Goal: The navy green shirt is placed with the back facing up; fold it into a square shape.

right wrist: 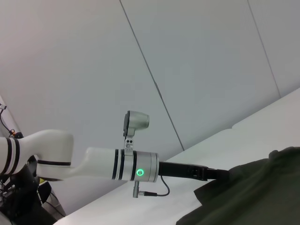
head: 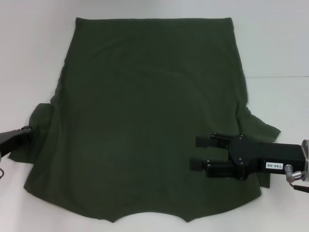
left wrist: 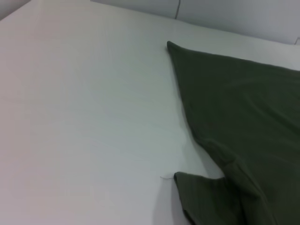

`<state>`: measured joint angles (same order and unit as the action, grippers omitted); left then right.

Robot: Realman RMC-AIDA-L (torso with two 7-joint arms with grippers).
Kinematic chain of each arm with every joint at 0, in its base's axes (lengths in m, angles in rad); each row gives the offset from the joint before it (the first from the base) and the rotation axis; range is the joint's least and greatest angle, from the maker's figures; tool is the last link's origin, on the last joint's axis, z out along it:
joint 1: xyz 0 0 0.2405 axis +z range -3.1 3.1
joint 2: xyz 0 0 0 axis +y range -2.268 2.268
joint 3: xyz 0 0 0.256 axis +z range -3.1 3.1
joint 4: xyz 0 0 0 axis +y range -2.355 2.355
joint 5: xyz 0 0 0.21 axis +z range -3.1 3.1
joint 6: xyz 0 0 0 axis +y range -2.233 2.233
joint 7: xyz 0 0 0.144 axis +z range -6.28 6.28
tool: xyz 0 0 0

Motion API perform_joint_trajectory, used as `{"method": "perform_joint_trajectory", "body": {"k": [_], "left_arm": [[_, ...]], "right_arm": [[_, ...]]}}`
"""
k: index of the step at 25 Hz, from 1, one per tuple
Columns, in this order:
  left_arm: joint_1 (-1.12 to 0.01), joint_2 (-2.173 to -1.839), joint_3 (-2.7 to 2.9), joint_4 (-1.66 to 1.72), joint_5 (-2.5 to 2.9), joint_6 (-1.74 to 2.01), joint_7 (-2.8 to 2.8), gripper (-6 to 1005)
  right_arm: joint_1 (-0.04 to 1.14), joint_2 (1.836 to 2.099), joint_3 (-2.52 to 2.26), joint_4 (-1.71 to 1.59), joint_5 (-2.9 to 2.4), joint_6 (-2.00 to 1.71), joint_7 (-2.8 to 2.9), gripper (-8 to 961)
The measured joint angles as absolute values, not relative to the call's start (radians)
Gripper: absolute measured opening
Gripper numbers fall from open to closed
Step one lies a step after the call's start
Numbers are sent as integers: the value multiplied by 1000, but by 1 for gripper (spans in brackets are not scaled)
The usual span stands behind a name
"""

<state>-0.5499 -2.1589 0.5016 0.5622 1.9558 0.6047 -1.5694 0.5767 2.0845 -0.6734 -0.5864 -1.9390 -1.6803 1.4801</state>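
The navy green shirt (head: 145, 106) lies spread flat on the white table (head: 29, 48), plain back up, with the neck cut-out at the near edge. My right gripper (head: 197, 152) is open and hovers over the shirt's near right part, its fingers pointing left. My left gripper (head: 23, 135) is at the tip of the left sleeve (head: 38, 130), by the head view's left edge. The left wrist view shows the shirt's side edge and the sleeve (left wrist: 206, 197). The right wrist view shows the shirt (right wrist: 253, 192) and the left arm (right wrist: 117, 164) reaching its edge.
Bare white table surrounds the shirt on the left, the far side and the right (head: 280, 48). The right sleeve (head: 263, 128) sticks out beside my right arm (head: 275, 162). A grey wall (right wrist: 187, 56) stands behind the table.
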Motion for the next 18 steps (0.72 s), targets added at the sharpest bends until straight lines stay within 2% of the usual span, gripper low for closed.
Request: {"method": "perform_joint_trajectory", "body": {"k": [18], "left_arm": [[-540,-2149,495,671,1954,617,-1571,-2]], "right_arm": [[577,2086,-673,-583,-1934,-1676,1481,880]]}}
